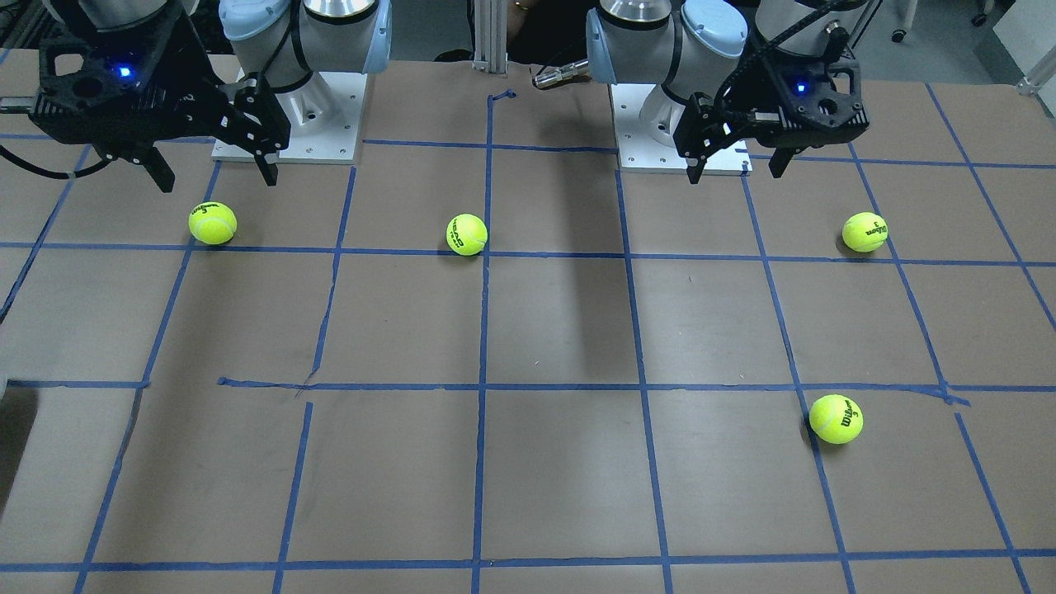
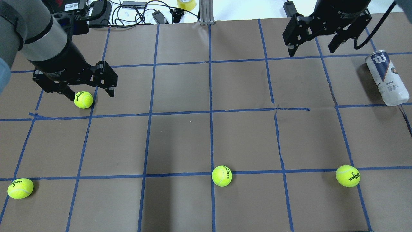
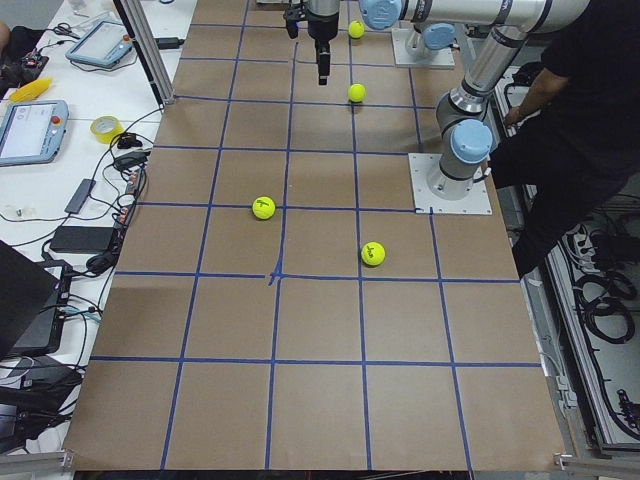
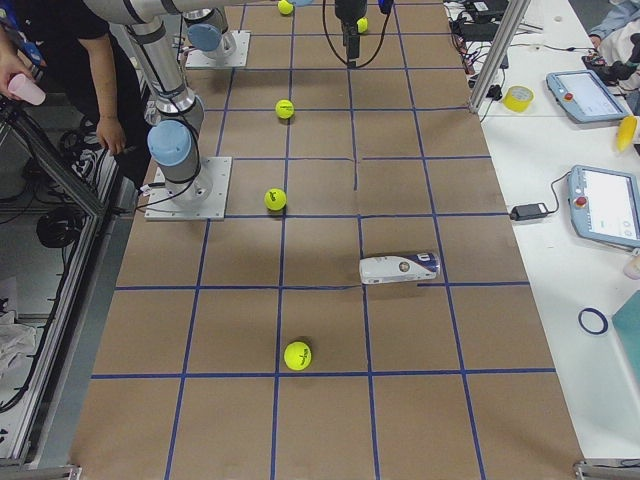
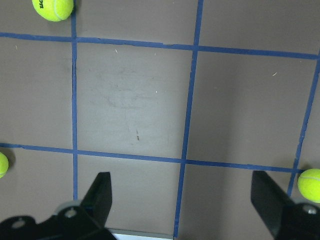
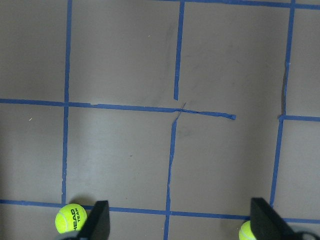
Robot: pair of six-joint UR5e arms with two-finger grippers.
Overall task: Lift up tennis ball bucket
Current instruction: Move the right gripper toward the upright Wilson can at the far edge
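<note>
The tennis ball bucket (image 2: pixel 386 79) is a clear can with a white and navy label. It lies on its side near the table's right edge, and also shows in the exterior right view (image 4: pixel 400 267). It is out of the front-facing view. My right gripper (image 2: pixel 311 51) is open and empty, raised above the table to the left of and beyond the can; it also shows in the front-facing view (image 1: pixel 218 183) and the right wrist view (image 6: pixel 182 220). My left gripper (image 2: pixel 90 95) is open and empty on the far left, as the front-facing view (image 1: pixel 736 175) and the left wrist view (image 5: pixel 185 200) also show.
Several yellow-green tennis balls lie on the brown table with its blue tape grid: one farther back on the left, one front left (image 2: pixel 20 188), one front centre (image 2: pixel 221 175), one front right (image 2: pixel 348 176). Cables and a tape roll (image 2: pixel 186 4) lie beyond the far edge.
</note>
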